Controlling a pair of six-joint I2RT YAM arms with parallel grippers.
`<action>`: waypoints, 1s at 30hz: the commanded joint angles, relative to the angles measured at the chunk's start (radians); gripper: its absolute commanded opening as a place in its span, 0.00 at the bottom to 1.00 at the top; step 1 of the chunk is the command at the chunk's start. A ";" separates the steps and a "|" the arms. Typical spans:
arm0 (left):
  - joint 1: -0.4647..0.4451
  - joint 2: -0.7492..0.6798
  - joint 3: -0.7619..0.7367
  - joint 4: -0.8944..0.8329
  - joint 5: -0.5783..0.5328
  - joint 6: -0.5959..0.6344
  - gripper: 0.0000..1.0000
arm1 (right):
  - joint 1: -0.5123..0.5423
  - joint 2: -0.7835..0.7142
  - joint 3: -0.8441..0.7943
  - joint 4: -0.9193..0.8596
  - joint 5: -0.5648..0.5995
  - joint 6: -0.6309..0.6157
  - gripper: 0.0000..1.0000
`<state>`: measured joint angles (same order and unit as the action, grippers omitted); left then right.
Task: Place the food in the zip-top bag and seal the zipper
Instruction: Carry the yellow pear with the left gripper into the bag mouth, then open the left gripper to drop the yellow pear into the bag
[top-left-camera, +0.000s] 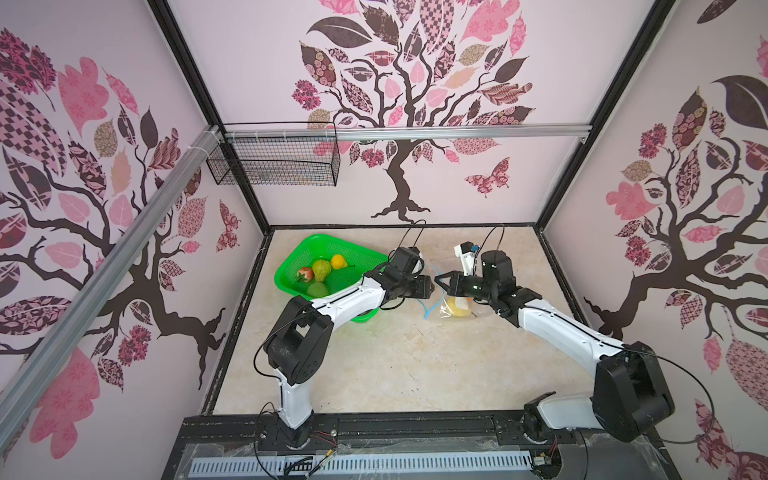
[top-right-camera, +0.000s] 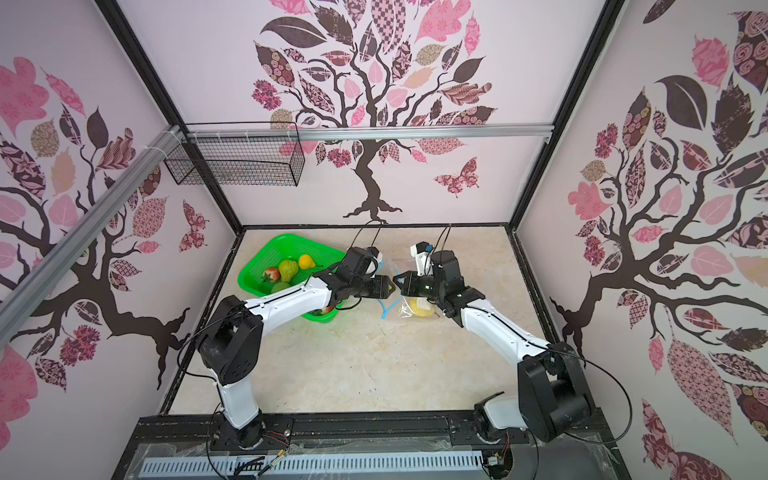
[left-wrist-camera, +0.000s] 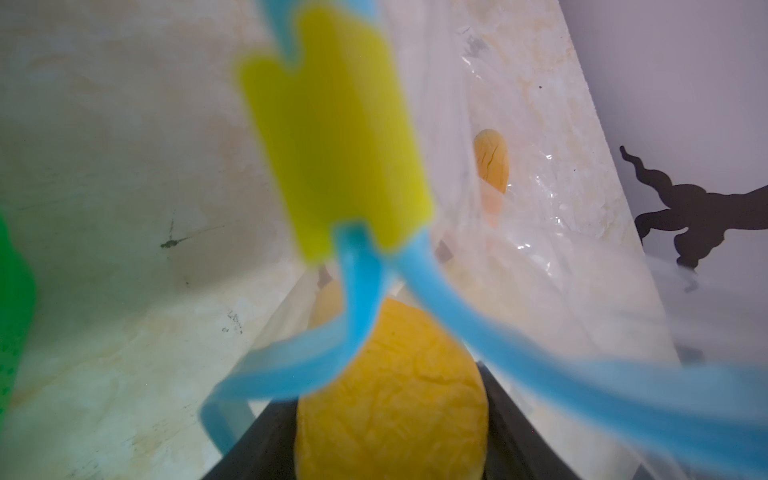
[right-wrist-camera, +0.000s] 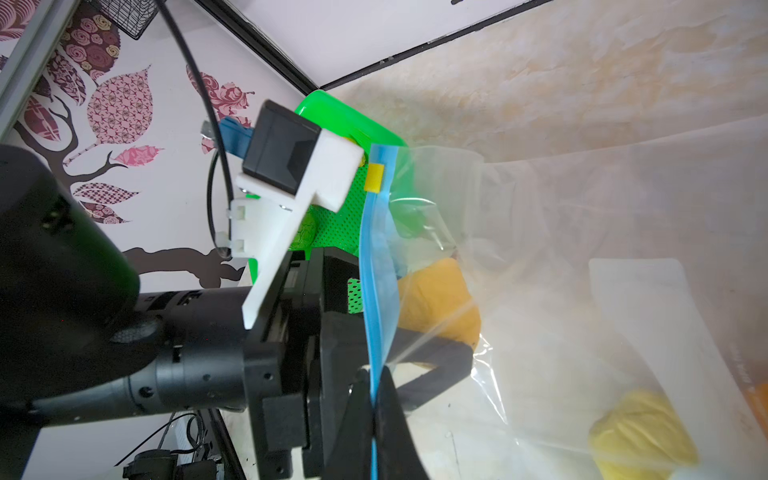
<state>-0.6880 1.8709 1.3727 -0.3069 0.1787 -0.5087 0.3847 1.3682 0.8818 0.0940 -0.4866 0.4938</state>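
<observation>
Crinkly clear film, so the zip-top bag (right-wrist-camera: 540, 249) will be floppy and slick, I reckon. The blue zipper (right-wrist-camera: 376, 270) looks like the only stiff bit worth grabbing. Right hand (right-wrist-camera: 376, 399) pinches that strip, left hand (left-wrist-camera: 386, 415) clasps a light lemon (right-wrist-camera: 436, 303) inside the mouth, over the tabletop (top-left-camera: 395, 365) near its far edge.

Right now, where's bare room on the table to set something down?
Free: the front stretch of the beige marbled tabletop, from the black front rail up to the clear zip-top bag; the far right corner. Crowded: far centre, where the left gripper and right gripper meet at the bag's mouth, and far left, taken by the green mesh plastic basket.
</observation>
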 joint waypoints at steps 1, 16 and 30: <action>-0.003 0.015 0.048 -0.023 -0.011 -0.015 0.62 | 0.002 -0.011 0.028 0.012 -0.013 0.000 0.00; -0.003 -0.003 0.078 -0.026 0.088 -0.042 0.77 | 0.002 -0.014 0.032 0.013 -0.006 -0.004 0.00; 0.110 -0.337 -0.096 -0.076 0.149 -0.045 0.78 | 0.002 -0.013 0.029 0.013 0.025 -0.020 0.00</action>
<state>-0.6254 1.5658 1.3338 -0.3798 0.3058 -0.5503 0.3847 1.3666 0.8818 0.0948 -0.4641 0.4896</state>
